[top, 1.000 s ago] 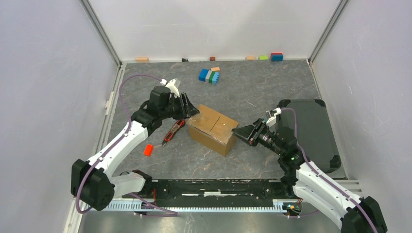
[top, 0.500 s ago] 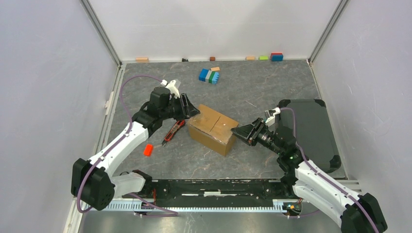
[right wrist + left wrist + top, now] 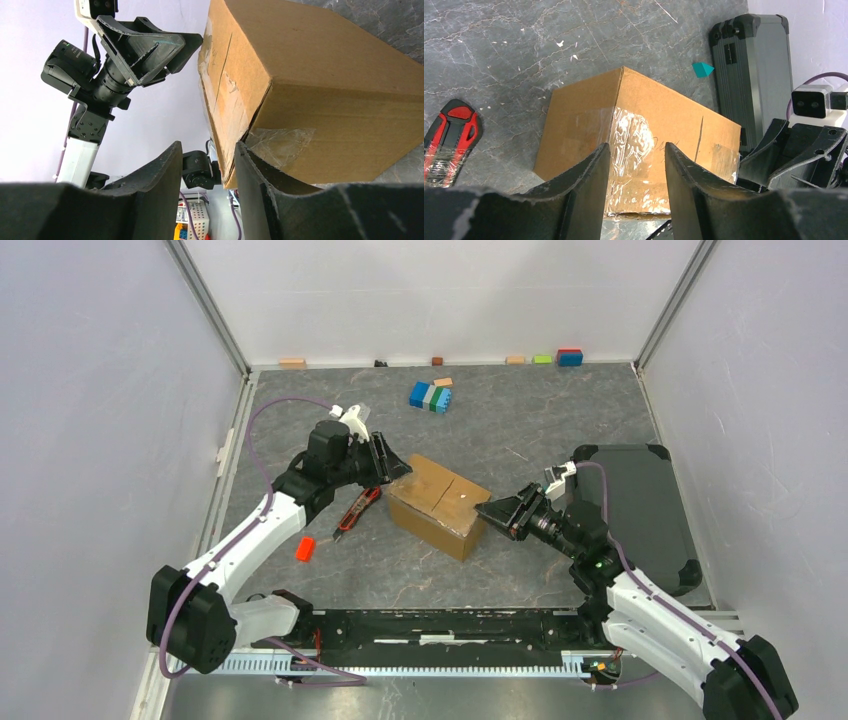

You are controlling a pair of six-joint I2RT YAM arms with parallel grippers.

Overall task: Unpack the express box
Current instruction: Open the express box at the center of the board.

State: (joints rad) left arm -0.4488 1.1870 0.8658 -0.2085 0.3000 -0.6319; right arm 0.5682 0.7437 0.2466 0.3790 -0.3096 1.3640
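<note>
Nothing's really moving: we're still flanking the taped-shut express box (image 3: pixel 440 502) with left gripper (image 3: pixel 398 469) and right gripper (image 3: pixel 486 510), both half-open, gripping nothing, so unpacking's stalling.

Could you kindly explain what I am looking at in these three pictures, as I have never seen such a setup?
This is a robot with a left arm and a right arm, bolted at the near edge of a grey table. The wide picture is taken from above and behind them. The other two come from a camera on each wrist, so the dark prongs at the bottom belong to that arm. In the middle lies a taped brown cardboard box. The left pincer and the right pincer stand partly open at its opposite ends; neither clearly grips it. Also on the table: a red-and-black cutter, a small red piece, a black case and blue-green toy blocks.
</note>
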